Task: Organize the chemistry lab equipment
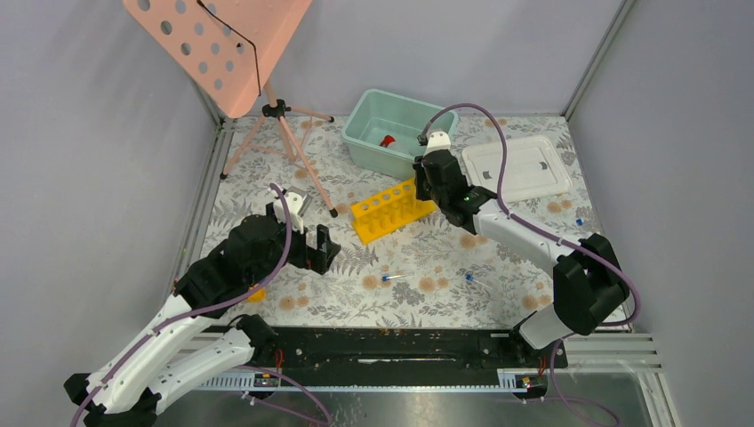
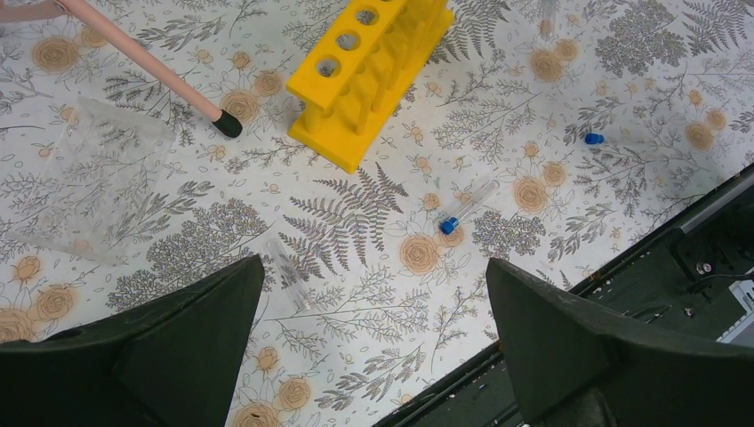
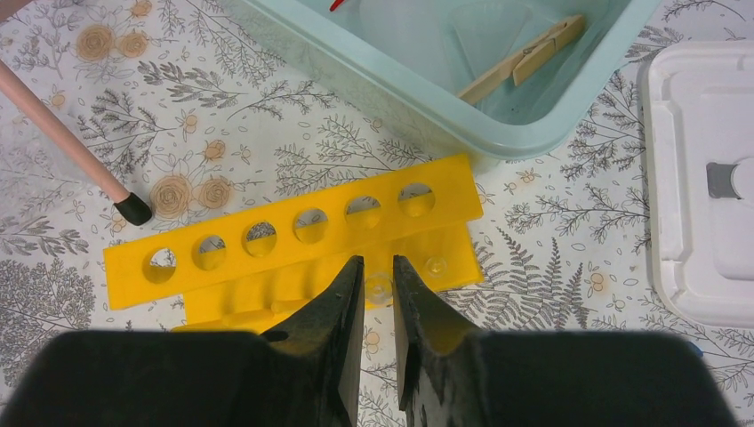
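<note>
The yellow test-tube rack (image 1: 391, 210) lies mid-table in front of the teal bin (image 1: 360, 147). My right gripper (image 3: 379, 267) hovers over the rack's (image 3: 293, 233) right end, nearly closed on a small clear tube (image 3: 378, 289) seen end-on. Another clear tube end (image 3: 436, 266) stands on the rack's base. My left gripper (image 1: 322, 251) is open and empty above the mat. Below it lie a blue-capped tube (image 2: 467, 205), a capless clear tube (image 2: 289, 271) and a second blue-capped tube (image 2: 594, 138). A red cap (image 1: 387, 140) shows inside the bin; the bottle itself is unclear.
A white lid (image 1: 517, 169) lies right of the bin. The pink stand's tripod legs (image 1: 302, 165) reach to the rack's left end. A wooden clothespin (image 3: 533, 53) lies in the bin. A clear plastic piece (image 2: 89, 178) lies left. More small tubes (image 1: 469, 278) (image 1: 580, 220) lie on the mat.
</note>
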Tool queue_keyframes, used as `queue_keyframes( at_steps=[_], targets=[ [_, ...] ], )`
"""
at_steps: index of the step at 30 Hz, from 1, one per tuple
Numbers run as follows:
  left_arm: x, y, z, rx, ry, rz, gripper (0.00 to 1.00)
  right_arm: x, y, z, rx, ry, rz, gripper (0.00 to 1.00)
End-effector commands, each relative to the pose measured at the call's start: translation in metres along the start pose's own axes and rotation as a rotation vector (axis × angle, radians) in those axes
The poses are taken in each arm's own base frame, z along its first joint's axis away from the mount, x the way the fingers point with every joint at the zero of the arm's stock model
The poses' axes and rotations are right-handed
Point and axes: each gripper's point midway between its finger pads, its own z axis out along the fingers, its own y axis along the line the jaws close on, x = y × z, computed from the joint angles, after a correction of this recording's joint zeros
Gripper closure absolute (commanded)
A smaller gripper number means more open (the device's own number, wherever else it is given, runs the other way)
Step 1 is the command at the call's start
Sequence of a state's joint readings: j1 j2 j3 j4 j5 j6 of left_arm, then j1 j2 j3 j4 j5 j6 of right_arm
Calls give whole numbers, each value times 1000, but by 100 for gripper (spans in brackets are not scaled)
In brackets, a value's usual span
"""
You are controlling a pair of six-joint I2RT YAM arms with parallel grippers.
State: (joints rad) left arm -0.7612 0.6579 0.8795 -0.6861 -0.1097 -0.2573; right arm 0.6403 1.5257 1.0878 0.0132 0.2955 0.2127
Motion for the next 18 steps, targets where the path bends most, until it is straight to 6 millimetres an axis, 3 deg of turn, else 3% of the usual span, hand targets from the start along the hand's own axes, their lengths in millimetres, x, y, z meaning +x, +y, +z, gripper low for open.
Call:
queue_keyframes(
  at_steps=[1, 13, 18],
  targets=[
    [-11, 1, 1, -8, -47, 11, 1, 1, -2, 5, 8, -8, -16, 81],
    [-11, 1, 2, -11, -45, 13, 1, 19, 1, 15, 8, 38, -31, 80],
    [-10, 5, 2, -29, -44, 12, 1, 19, 5, 14, -1, 55, -27, 69]
  ],
)
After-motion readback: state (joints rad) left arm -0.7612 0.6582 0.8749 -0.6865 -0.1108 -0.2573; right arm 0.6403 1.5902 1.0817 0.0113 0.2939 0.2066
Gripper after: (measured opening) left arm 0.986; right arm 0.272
